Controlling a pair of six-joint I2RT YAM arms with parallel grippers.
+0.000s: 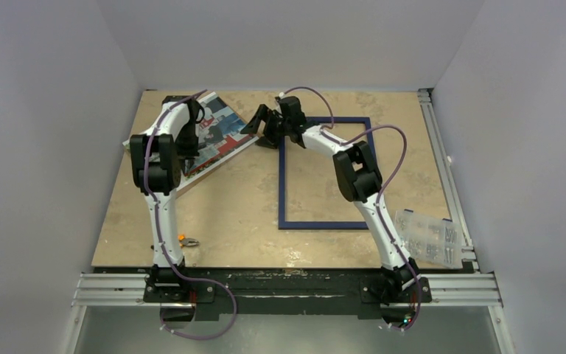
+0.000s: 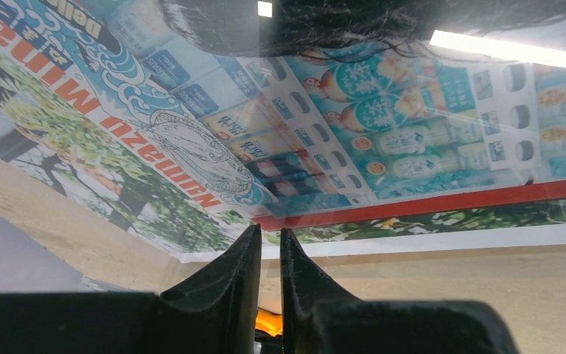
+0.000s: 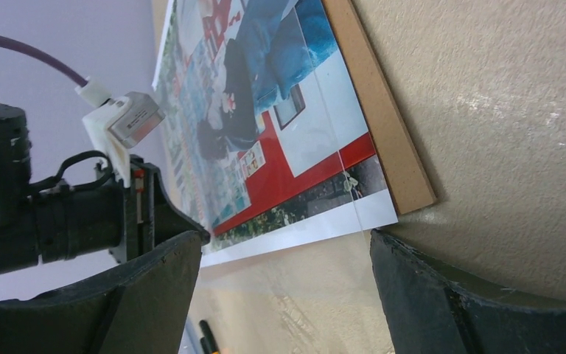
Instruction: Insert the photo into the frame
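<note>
The photo [image 1: 217, 133] lies at the table's far left on a plain brown backing board [image 3: 383, 133], with a clear pane's thin edge [image 3: 350, 199] reaching past its white border. My left gripper [image 2: 268, 232] sits low at the photo's [image 2: 265, 133] near edge. Its fingers are almost together, and an orange handle beyond shows in the thin slit between them. My right gripper [image 1: 261, 125] hangs open just right of the photo's corner [image 3: 265, 133], with the clear pane's edge and the photo's white border between its fingers [image 3: 284, 237]. The dark blue frame [image 1: 324, 223] lies flat at centre right, under the right arm.
A clear plastic box [image 1: 427, 236] rests at the table's right front edge. A small orange-handled tool [image 1: 186, 240] lies near the left arm's base. Grey walls close in the left, back and right. A metal rail [image 1: 442, 147] runs along the right side.
</note>
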